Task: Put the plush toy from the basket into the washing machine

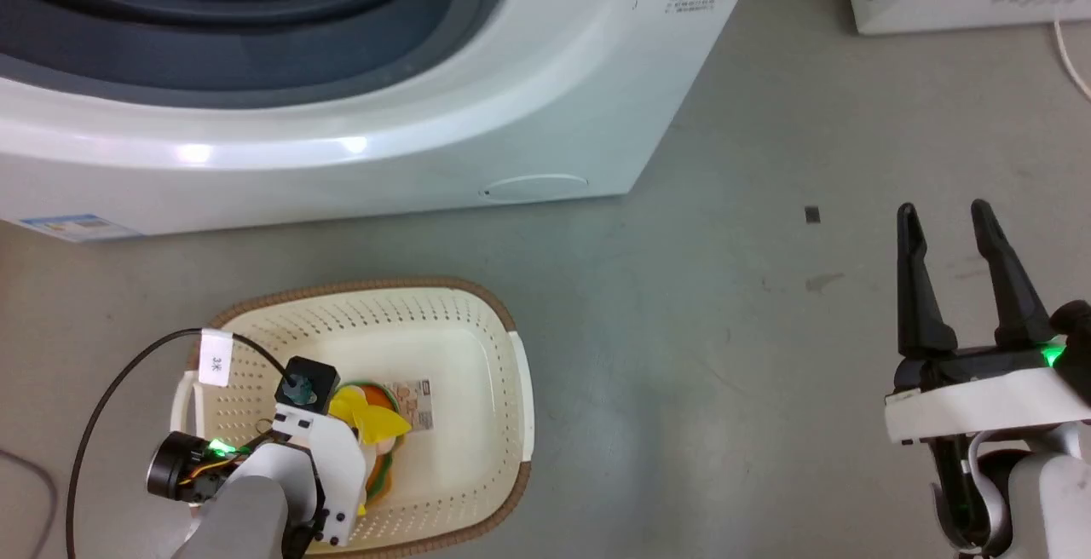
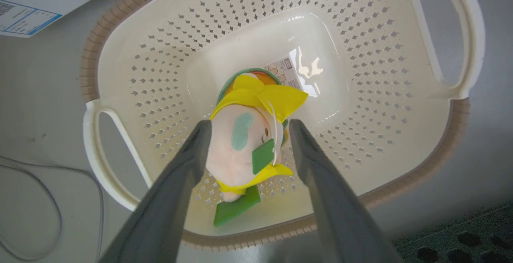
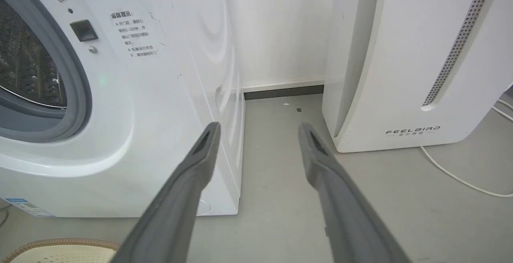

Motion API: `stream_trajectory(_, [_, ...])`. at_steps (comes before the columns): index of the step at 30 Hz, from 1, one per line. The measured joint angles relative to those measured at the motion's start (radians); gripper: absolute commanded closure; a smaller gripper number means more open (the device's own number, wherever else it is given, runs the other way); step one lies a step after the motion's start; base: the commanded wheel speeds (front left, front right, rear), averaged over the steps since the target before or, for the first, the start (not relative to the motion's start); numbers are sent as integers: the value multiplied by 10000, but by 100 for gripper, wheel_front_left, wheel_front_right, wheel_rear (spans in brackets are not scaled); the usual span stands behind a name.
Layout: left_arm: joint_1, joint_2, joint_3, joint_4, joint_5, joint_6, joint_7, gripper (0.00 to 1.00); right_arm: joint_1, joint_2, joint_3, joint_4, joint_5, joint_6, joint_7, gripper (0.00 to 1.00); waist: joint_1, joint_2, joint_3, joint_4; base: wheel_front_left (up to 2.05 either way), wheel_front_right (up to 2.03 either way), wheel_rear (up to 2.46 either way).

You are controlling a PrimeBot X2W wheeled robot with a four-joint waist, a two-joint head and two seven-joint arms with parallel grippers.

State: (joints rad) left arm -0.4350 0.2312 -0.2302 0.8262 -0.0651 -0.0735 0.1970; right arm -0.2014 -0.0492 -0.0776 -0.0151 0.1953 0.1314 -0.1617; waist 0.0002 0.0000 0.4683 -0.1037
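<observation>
The plush toy (image 2: 236, 146) lies in the cream basket (image 2: 120, 18), pale pink head toward the camera, yellow top and orange-red body beyond it. My left gripper (image 2: 248, 124) reaches down toward the basket, open, its fingers on either side of the toy's head; neither finger touches it yet. From the head camera the toy (image 1: 375, 423) peeks out beside my left wrist inside the basket (image 1: 503, 320). The washing machine (image 1: 511, 116) stands just behind, porthole uncovered, drum (image 3: 28, 66) visible. My right gripper (image 1: 942, 218) hovers open over the floor, nothing in it.
The white FEELBIRD appliance (image 3: 400, 74) stands right of the washer, with a narrow floor gap between them. A white cable (image 3: 461, 179) runs on the floor by it. A dark cable (image 2: 48, 183) lies on the floor left of the basket.
</observation>
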Motion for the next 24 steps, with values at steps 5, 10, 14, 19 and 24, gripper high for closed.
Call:
stream_trajectory(5, [-314,123,-140,512,-96,-2,148,0,-171,0,-31,-50,104,0,-92,0,0,0,515,-107,0,0,0])
stream_trajectory(10, [-621,295,-355,1020,-105,-4,228,0,-402,0,-54,-127,178,0,-215,0,0,0,1056,-214,0,0,0])
stream_trajectory(14, [-962,405,-487,1425,-207,0,314,0,-602,0,-111,-182,259,0,-299,0,0,0,1500,-297,0,0,0])
stream_trajectory(19, [-1443,531,-694,1900,-282,2,314,0,-748,0,-113,-230,267,0,-385,0,0,0,2027,-374,0,0,0])
stream_trajectory(24, [-1767,608,-897,2412,-380,0,318,0,-932,0,-123,-240,347,0,-520,0,0,0,2457,-419,0,0,0])
